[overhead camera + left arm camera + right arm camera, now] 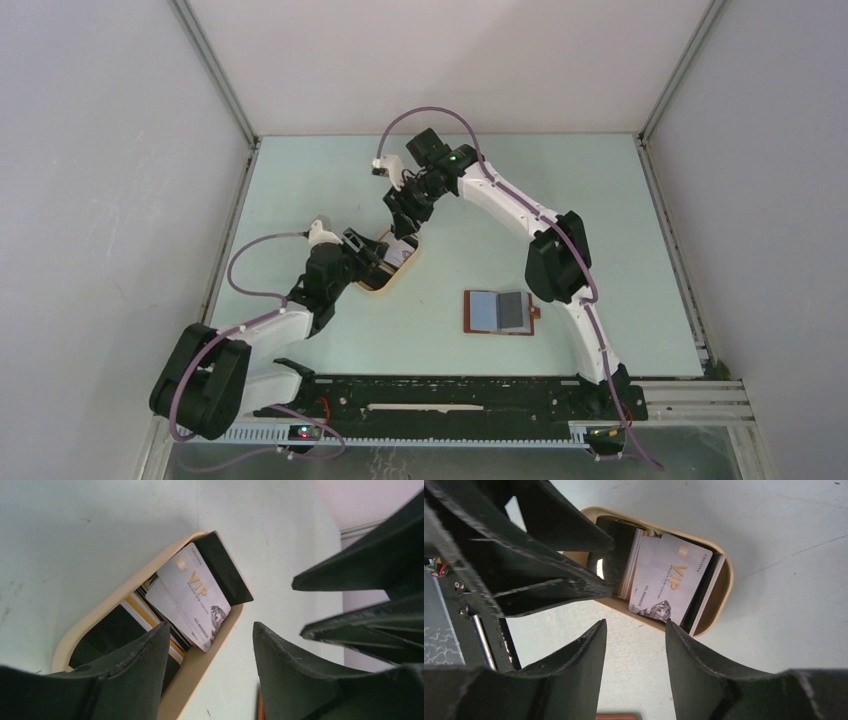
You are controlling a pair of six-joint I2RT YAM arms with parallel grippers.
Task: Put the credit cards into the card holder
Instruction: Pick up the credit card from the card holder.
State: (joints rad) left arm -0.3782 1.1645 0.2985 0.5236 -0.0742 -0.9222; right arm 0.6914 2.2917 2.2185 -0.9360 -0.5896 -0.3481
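Several credit cards lie stacked in an oval tan tray (405,266), topped by a whitish VIP card (192,595) over dark and striped ones; the VIP card shows in the right wrist view too (669,580). The card holder (500,312), a reddish-brown wallet, lies open on the table to the right with grey and dark cards in its slots. My left gripper (378,255) is open and empty over the tray's near-left end (210,630). My right gripper (405,215) is open and empty just above the tray's far side (636,625).
The tan tray (100,615) sits mid-table left of centre. White enclosure walls surround the pale green table (600,220). A black rail (450,395) runs along the near edge. The left gripper's fingers (539,565) crowd the right wrist view.
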